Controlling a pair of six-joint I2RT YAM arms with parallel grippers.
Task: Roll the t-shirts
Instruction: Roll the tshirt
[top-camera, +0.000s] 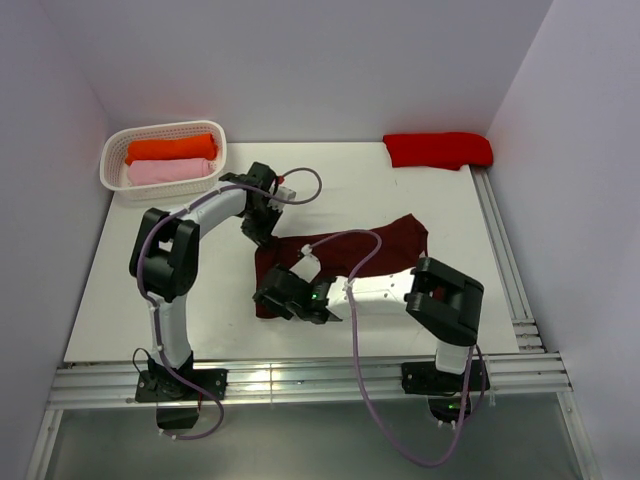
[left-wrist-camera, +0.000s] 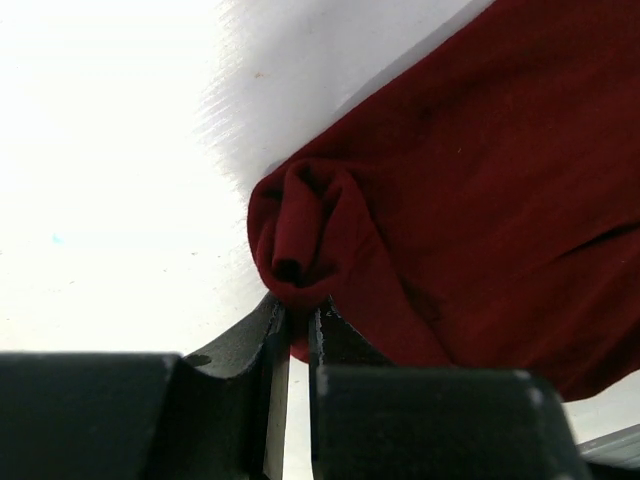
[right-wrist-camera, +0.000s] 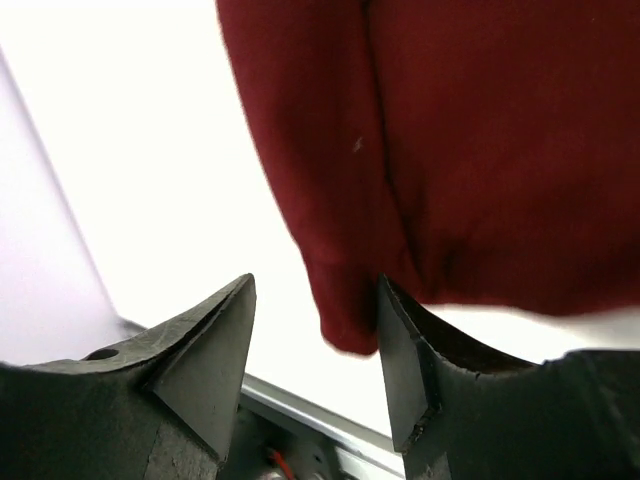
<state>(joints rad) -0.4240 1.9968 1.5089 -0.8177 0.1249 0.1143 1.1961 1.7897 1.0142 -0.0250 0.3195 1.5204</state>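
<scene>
A dark maroon t-shirt (top-camera: 350, 252) lies spread on the white table. My left gripper (top-camera: 262, 235) is at its far left corner and is shut on a bunched fold of the cloth (left-wrist-camera: 300, 240). My right gripper (top-camera: 268, 297) is at the near left corner, open; the shirt's corner (right-wrist-camera: 345, 310) hangs between its fingers, against the right one. A bright red t-shirt (top-camera: 438, 150) lies folded at the back right.
A white basket (top-camera: 122, 186) at the back left holds a rolled orange shirt (top-camera: 172, 148) and a rolled pink one (top-camera: 170, 171). Metal rails run along the table's near edge (top-camera: 300, 380) and its right edge (top-camera: 505, 260).
</scene>
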